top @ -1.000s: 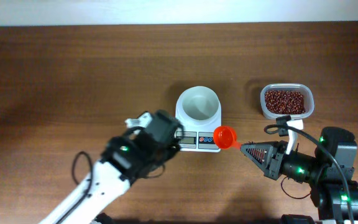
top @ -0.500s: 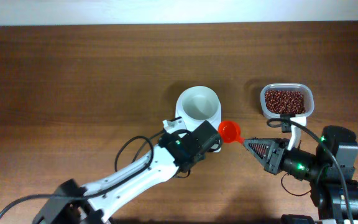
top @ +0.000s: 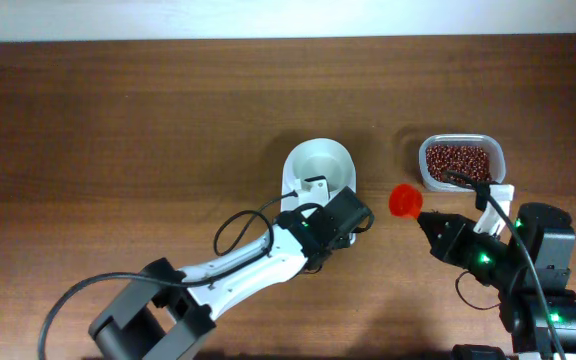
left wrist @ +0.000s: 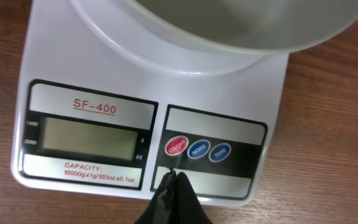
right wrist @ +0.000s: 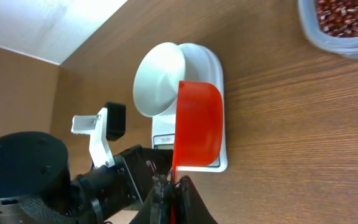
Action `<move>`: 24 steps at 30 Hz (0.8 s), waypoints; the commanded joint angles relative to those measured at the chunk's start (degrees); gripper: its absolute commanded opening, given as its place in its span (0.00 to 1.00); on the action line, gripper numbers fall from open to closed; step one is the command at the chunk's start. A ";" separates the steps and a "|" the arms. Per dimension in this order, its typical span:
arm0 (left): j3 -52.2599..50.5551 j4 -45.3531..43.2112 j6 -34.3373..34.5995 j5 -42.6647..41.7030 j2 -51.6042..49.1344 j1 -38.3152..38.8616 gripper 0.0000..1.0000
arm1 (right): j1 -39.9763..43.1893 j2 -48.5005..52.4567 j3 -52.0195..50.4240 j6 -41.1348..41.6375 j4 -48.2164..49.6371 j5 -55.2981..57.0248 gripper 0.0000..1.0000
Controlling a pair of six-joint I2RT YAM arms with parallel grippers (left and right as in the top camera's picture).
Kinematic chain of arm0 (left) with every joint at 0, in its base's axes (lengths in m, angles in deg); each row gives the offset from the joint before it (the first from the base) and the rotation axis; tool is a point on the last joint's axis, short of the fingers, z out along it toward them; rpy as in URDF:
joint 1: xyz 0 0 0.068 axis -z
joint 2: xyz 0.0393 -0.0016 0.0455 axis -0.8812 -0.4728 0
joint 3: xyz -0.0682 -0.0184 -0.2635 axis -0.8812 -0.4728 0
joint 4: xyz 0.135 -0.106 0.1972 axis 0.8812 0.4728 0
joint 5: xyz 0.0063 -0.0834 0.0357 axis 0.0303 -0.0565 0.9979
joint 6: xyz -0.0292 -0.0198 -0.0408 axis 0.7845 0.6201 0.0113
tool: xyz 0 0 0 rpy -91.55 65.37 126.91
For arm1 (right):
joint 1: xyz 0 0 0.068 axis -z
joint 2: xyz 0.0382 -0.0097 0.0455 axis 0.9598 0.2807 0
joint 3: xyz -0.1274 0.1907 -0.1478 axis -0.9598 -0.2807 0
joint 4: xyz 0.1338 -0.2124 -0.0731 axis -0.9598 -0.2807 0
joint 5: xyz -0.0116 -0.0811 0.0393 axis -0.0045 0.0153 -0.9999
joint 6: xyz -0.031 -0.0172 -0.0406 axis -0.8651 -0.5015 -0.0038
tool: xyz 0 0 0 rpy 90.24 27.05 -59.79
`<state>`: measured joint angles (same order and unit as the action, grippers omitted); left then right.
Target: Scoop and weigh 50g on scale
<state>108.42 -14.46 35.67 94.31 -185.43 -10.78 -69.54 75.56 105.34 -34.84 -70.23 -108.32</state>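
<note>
Left hand [left wrist: 171,182], closed and empty, points down at the scale's [left wrist: 55,56] front, just below its red button [left wrist: 176,146]. Right hand [right wrist: 169,186] grips a red scoop [right wrist: 197,124] by the handle, above the table.

**White shells on one arm, black casing on the other**

The left arm [top: 248,268], below the scale [top: 293,165] in the overhead view, has white link shells between black joint housings, a loose black cable loop and a small green light. The right arm [top: 543,240], to the right of the scale, is black-cased with green lights, black cables and a white bracket. Both pairs of jaws are dark and taper to points.
</note>
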 commanded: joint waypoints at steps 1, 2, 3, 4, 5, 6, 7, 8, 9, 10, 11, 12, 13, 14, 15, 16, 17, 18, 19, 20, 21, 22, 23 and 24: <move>-0.07 -0.74 -1.01 1.14 -1.44 0.24 0.00 | 0.46 -0.28 -0.13 0.46 0.02 2.01 0.04; -0.07 -0.79 -0.96 1.49 -1.51 0.24 0.00 | 0.46 -0.28 -0.13 0.46 0.00 2.01 0.04; -0.07 -0.81 -0.96 1.70 -1.53 0.24 0.00 | 0.46 -0.28 -0.13 0.46 0.00 1.99 0.04; -0.09 -1.18 -0.81 2.05 -1.55 0.24 0.00 | 0.46 -0.28 -0.13 0.46 0.00 1.99 0.04; -0.09 -1.27 -0.81 2.12 -1.68 0.24 0.00 | 0.46 -0.28 -0.13 0.48 0.00 1.97 0.04; -0.13 -1.42 -0.81 2.34 -1.81 0.24 0.00 | 0.46 -0.28 -0.13 0.48 0.00 1.97 0.04; -0.13 -1.57 -0.81 2.40 -2.05 0.24 0.00 | 0.46 -0.28 -0.13 0.48 -0.02 1.97 0.04; -0.13 -1.86 -0.81 2.40 -2.32 0.24 0.00 | 0.46 -0.28 -0.13 0.48 -0.04 1.97 0.04; -0.13 -2.29 -0.81 2.38 -2.54 0.24 0.00 | 0.42 -0.28 -0.13 0.48 -0.02 1.97 0.04; -0.17 -2.89 -0.81 2.43 -2.82 0.24 0.00 | 0.42 -0.28 -0.13 0.48 -0.02 1.92 0.04; -0.17 -3.32 -0.81 2.56 -3.13 0.24 0.00 | 0.42 -0.28 -0.13 0.48 -0.07 1.84 0.04; -0.17 -3.82 -0.81 2.54 -3.54 0.24 0.00 | 0.42 -0.28 -0.13 0.48 -0.22 1.75 0.04; -0.17 -4.24 -0.81 2.54 -3.91 0.24 0.00 | 0.42 -0.28 -0.13 0.48 -0.35 1.75 0.04; -0.17 -4.63 -0.81 2.51 -4.13 0.24 0.00 | 0.42 -0.28 -0.13 0.48 -0.55 1.75 0.04; -0.17 -5.01 -0.81 2.54 -4.28 0.24 0.00 | 0.42 -0.28 -0.13 0.48 -0.70 1.75 0.04; -0.17 -5.07 -0.81 2.56 -4.39 0.24 0.00 | 0.42 -0.28 -0.13 0.48 -0.74 1.75 0.04; -0.17 -5.11 -0.81 2.56 -4.39 0.24 0.00 | 0.42 -0.28 -0.13 0.48 -0.83 1.75 0.04; -0.17 -5.20 -0.83 2.56 -4.44 0.24 0.00 | 0.42 -0.28 -0.13 0.48 -0.90 1.75 0.04; -0.17 -5.25 -0.81 2.58 -4.48 0.22 0.00 | 0.42 -0.28 -0.13 0.48 -0.96 1.75 0.04; -0.17 -5.25 -0.81 2.71 -4.52 0.22 0.00 | 0.42 -0.28 -0.13 0.48 -1.09 1.75 0.04; -0.17 -5.25 -0.81 2.82 -4.59 0.24 0.00 | 0.42 -0.28 -0.13 0.48 -1.16 1.75 0.04; -0.17 -5.27 -0.79 2.95 -4.61 0.22 0.00 | 0.42 -0.28 -0.13 0.48 -1.31 1.75 0.04; -0.17 -5.27 -0.79 2.95 -4.63 0.24 0.00 | 0.42 -0.28 -0.13 0.46 -1.46 1.75 0.04; -0.17 -5.29 -0.76 2.93 -4.63 0.24 0.00 | 0.42 -0.28 -0.13 0.46 -1.66 1.75 0.04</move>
<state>108.42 -19.64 35.53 96.03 -189.19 -10.78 -69.54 75.56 105.34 -34.25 -71.71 -107.05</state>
